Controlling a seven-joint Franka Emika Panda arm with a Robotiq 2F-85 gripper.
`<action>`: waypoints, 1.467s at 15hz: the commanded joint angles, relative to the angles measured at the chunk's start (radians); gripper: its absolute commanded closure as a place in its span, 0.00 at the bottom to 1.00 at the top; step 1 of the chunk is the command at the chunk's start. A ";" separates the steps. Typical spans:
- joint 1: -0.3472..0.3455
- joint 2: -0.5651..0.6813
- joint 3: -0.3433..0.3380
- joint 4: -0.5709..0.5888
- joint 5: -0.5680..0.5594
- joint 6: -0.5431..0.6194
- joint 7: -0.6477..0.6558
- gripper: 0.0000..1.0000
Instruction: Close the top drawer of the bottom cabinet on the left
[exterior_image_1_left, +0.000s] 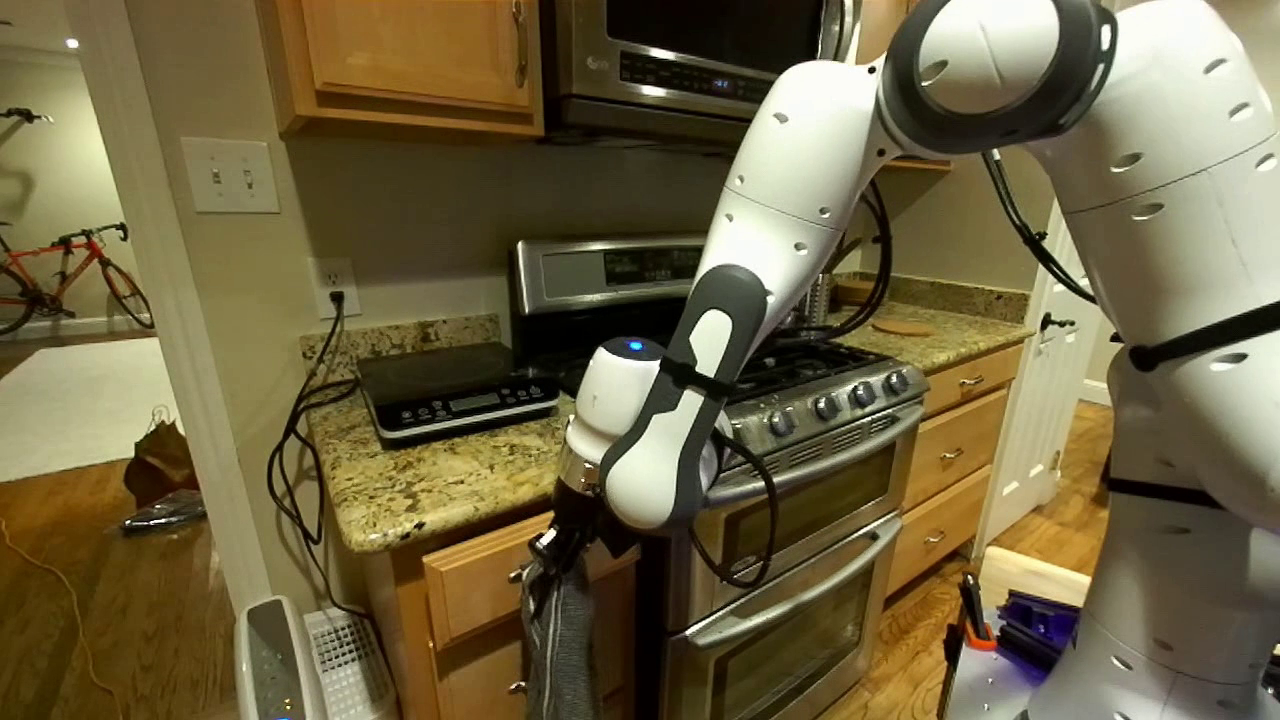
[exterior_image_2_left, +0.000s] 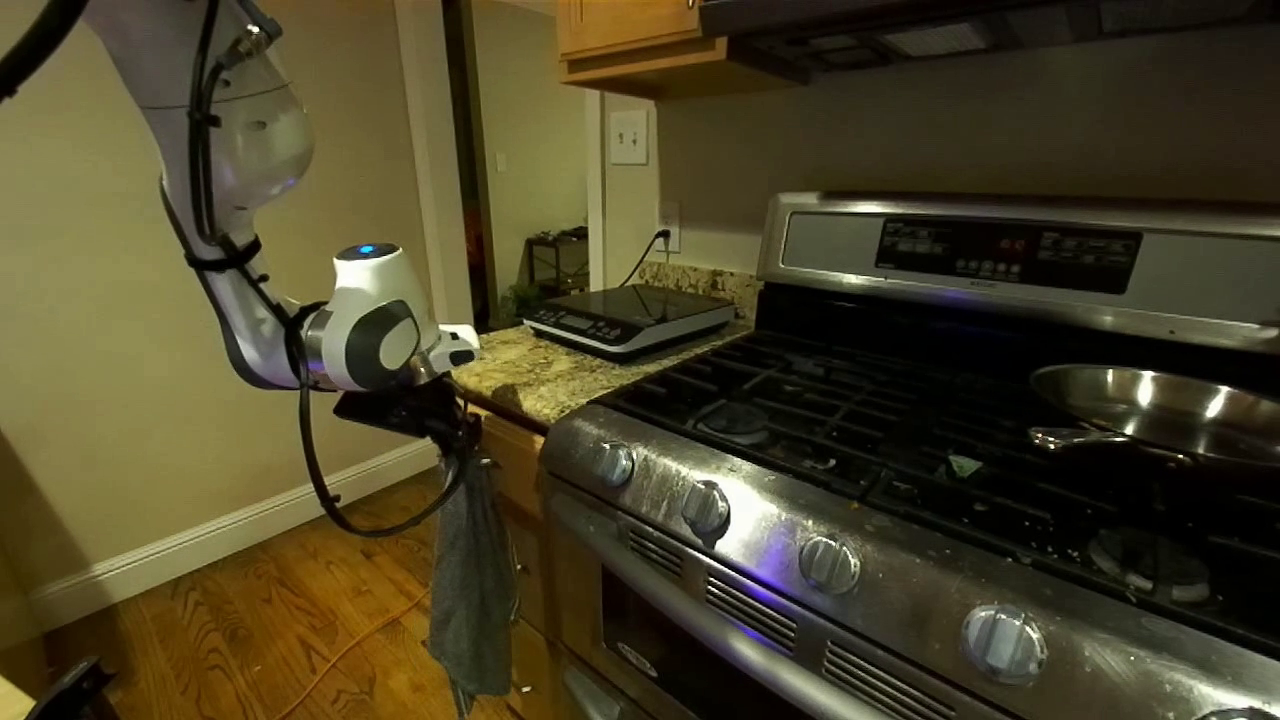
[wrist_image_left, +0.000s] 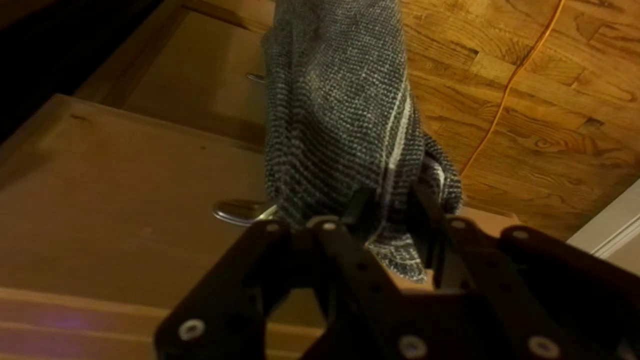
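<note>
The top drawer (exterior_image_1_left: 475, 592) of the light wood bottom cabinet is left of the oven, under the granite counter. Its front stands a little out from the cabinet face in an exterior view. Its front also shows in the wrist view (wrist_image_left: 125, 210), with a metal handle (wrist_image_left: 240, 212) partly behind a dark grey towel (wrist_image_left: 340, 110). My gripper (wrist_image_left: 392, 207) is shut on the bunched towel, close in front of the drawer. The towel hangs down from the fingers in both exterior views (exterior_image_1_left: 562, 650) (exterior_image_2_left: 472, 590). The towel hides part of the drawer front and handle.
The stainless stove (exterior_image_2_left: 750, 540) stands right beside the cabinet, with a pan (exterior_image_2_left: 1180, 410) on it. A portable cooktop (exterior_image_1_left: 460, 395) sits on the counter. A white appliance (exterior_image_1_left: 300, 660) stands on the floor by the cabinet. An orange cord (wrist_image_left: 505, 95) lies on the wood floor.
</note>
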 joint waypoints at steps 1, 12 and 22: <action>0.071 0.029 -0.067 0.035 0.041 0.054 0.040 0.76; 0.081 -0.187 -0.002 -0.060 0.028 -0.057 -0.008 0.06; -0.133 -0.285 0.279 -0.042 0.150 -0.515 -0.130 0.00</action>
